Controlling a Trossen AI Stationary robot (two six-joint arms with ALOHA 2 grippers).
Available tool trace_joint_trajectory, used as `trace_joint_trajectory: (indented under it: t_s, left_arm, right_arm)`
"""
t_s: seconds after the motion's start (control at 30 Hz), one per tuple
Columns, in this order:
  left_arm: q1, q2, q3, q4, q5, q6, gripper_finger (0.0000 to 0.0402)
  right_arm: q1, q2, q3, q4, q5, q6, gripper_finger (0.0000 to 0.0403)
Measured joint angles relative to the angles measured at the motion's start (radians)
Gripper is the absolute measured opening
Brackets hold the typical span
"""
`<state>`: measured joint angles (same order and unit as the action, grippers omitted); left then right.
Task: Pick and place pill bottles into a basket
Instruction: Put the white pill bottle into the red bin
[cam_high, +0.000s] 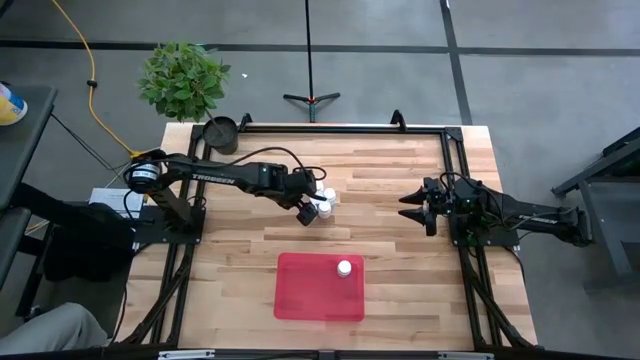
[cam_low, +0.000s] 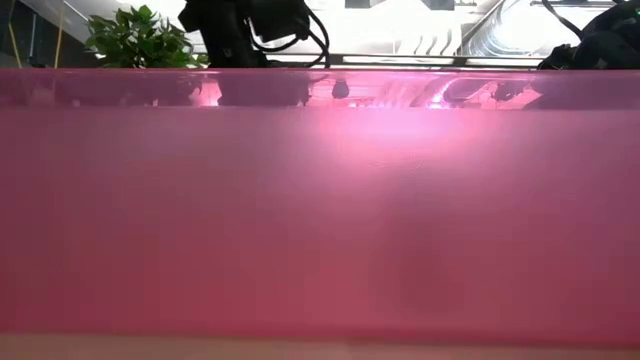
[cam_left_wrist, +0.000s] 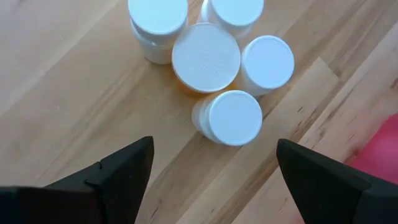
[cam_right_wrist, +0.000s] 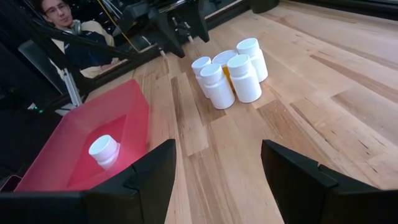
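left gripper (cam_left_wrist: 211, 177) open above the pill bottles (cam_left_wrist: 214, 68), bunched mid-table, likely lining up the nearest | one bottle (cam_high: 344, 268) already in basket (cam_high: 300, 300) at near edge | right gripper (cam_right_wrist: 217, 174) open, waiting at right

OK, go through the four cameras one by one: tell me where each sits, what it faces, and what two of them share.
High: overhead, looking down on the table, both arms, basket.
Low: table height, filled by the basket's red wall; arms above.
Left wrist: left gripper open above five pill bottles.
Right wrist: right gripper open, facing the cluster, the basket and a seated person.
Shared: both wrist views show the cluster.
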<state>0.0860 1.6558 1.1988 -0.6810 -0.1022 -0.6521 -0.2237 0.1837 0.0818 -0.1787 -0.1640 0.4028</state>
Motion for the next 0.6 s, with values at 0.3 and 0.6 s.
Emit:
trace_joint_trajectory:
  t_s: [0.3, 0.6]
  left_arm:
    - [0.0, 0.025, 0.002, 0.032, 0.016, 0.0, 0.0374]
    - [0.0, 0.036, 0.0, 0.04, 0.022, -0.007, 0.0374]
  right_arm:
    - [0.0, 0.0, 0.0, -0.003, 0.0, -0.002, 0.0226]
    - [0.0, 0.0, 0.0, -0.004, 0.0, 0.0, 0.0226]
